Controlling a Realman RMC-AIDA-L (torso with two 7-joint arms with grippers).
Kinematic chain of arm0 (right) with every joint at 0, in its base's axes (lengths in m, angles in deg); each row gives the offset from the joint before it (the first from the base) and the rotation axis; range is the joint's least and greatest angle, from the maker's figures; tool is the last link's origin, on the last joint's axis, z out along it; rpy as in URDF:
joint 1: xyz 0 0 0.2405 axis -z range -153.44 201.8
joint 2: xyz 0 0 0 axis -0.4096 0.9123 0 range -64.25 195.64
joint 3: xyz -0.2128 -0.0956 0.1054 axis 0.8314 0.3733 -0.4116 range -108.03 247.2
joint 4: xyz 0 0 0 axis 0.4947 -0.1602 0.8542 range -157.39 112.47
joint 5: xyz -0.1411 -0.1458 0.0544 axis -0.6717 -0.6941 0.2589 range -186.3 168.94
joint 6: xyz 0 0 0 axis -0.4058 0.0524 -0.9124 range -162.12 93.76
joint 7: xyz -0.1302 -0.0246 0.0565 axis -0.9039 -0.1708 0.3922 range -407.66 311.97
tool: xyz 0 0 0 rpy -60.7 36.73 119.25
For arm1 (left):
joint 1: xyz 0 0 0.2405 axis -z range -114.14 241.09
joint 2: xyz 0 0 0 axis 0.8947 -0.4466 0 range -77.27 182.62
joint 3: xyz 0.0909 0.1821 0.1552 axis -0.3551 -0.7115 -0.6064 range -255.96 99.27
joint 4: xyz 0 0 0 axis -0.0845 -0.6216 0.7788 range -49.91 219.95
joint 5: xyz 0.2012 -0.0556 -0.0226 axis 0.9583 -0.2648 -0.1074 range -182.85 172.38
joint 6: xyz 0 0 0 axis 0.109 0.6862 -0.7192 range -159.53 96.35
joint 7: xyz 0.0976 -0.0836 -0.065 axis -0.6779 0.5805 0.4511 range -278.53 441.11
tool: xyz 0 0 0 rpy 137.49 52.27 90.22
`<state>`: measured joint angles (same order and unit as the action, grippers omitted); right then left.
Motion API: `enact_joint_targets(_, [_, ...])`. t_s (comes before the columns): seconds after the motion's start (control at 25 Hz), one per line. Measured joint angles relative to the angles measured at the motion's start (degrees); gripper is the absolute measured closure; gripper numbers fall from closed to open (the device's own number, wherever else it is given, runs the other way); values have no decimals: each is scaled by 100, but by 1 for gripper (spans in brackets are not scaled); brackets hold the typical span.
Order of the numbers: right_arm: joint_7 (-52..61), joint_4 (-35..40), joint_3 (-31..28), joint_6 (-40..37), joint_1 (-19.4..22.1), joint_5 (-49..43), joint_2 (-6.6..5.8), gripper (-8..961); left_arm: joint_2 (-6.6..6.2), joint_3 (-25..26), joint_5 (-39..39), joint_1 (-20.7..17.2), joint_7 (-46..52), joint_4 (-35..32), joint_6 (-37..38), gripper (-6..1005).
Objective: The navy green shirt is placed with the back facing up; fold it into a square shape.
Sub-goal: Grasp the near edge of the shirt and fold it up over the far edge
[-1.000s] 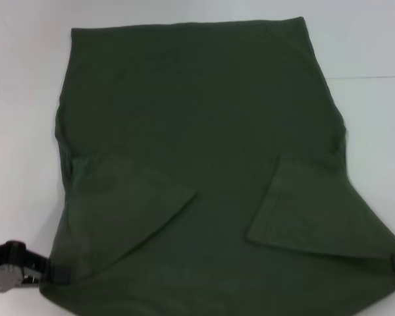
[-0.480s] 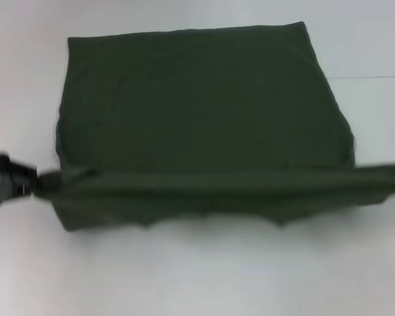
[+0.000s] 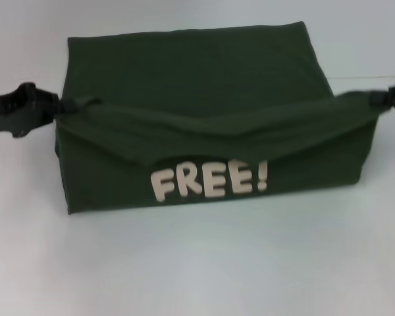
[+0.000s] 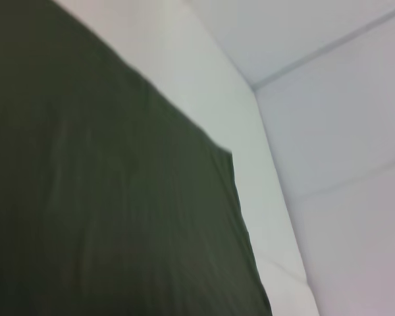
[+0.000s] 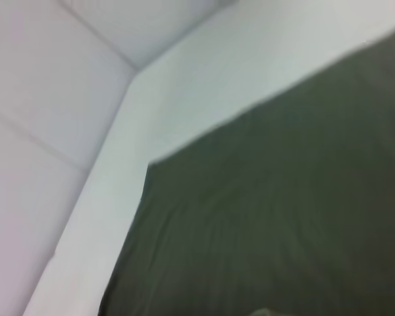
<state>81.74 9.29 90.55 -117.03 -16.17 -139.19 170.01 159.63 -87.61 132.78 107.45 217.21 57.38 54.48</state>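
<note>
Both claws, left claw point(image 3: 58, 108) and right claw point(image 3: 376, 99), pinch the navy green shirt point(image 3: 204, 79) by its near edge, held raised mid-fold. "FREE!" lettering point(image 3: 209, 181) shows beneath. Next, I judge: lay that edge on the far half.

Navy green shirt point(image 3: 204, 79), head view: a large dark olive-green garment filling the upper and middle of the frame on a pale surface. Its near portion is lifted and carried toward the far edge, pulled taut between the left and right sides of the frame and sagging slightly at mid-span. Below this raised band a turned-over panel shows pale beige "FREE!" lettering at lower centre. The far part lies flat, plain and smooth. In both wrist views the cloth appears only as a dark, apparently unwrinkled expanse with two edges meeting at a corner.
</note>
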Motion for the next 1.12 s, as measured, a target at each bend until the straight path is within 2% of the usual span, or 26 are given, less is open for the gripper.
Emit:
enact_joint_targets(0.12, [-26,-123,44,495,-176,179,66,924,61,0,-159,73,-187,153,-420,971])
enact_joint_targets(0.32, [-159,-463,63,1451,-439,243,201,923,250,1,-278,165,-504,237,-1095,972])
enact_joint_targets(0.6, [-393,-855,86,2632,-659,290,461,923,379,4,-558,197,-1047,544,-2016,971])
enact_joint_targets(0.76, [-437,-964,254,3158,-695,298,603,924,479,3,-644,217,-1378,764,-2545,960])
enact_joint_targets(0.92, [-540,-968,315,3323,-700,299,723,924,614,-2,-653,238,-1577,845,-2866,949])
enact_joint_targets(1.04, [-555,-969,327,3480,-699,299,783,867,696,-5,-655,240,-1656,858,-3035,941])
enact_joint_targets(1.12, [-582,-969,328,3571,-682,299,812,786,742,-5,-655,241,-1681,864,-3214,935])
